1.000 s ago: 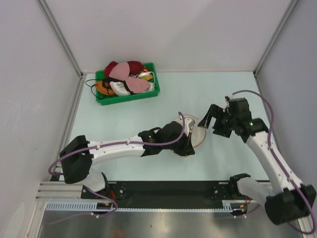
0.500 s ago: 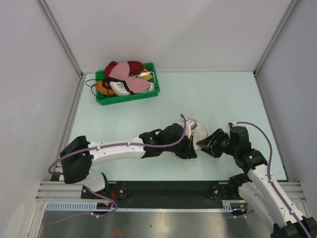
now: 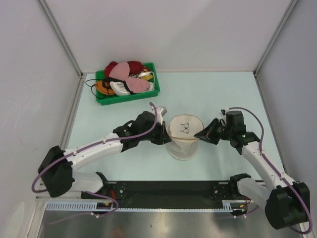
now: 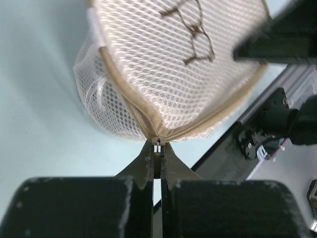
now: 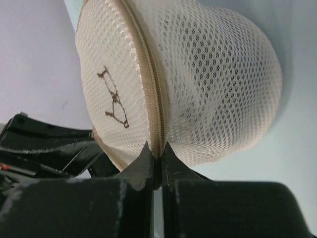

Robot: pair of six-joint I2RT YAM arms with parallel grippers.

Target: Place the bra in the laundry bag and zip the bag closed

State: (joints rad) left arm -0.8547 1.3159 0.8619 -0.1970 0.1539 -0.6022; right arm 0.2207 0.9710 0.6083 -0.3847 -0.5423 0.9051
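Observation:
The laundry bag (image 3: 184,144), a round cream mesh dome with a tan zip rim, stands at the table's middle with its disc lid on top. My left gripper (image 3: 166,136) is at its left rim, shut on the small metal zip pull (image 4: 157,141). From the opposite side, my right gripper (image 3: 198,135) is shut on the zip rim (image 5: 157,130). In the left wrist view the bag (image 4: 163,74) fills the upper part above that gripper (image 4: 157,147). The right wrist view shows the bag (image 5: 213,74) on its side above the right gripper (image 5: 156,150). The bra is hidden.
A green plastic bin (image 3: 148,94) with several coloured bras stands at the back left. White walls close in the table on three sides. The black rail with the arm bases (image 3: 168,189) runs along the near edge.
My right gripper swung in from the right, closed and now pinches the bag's rim. My left arm drew back to the left, uncovering the bag's lid.

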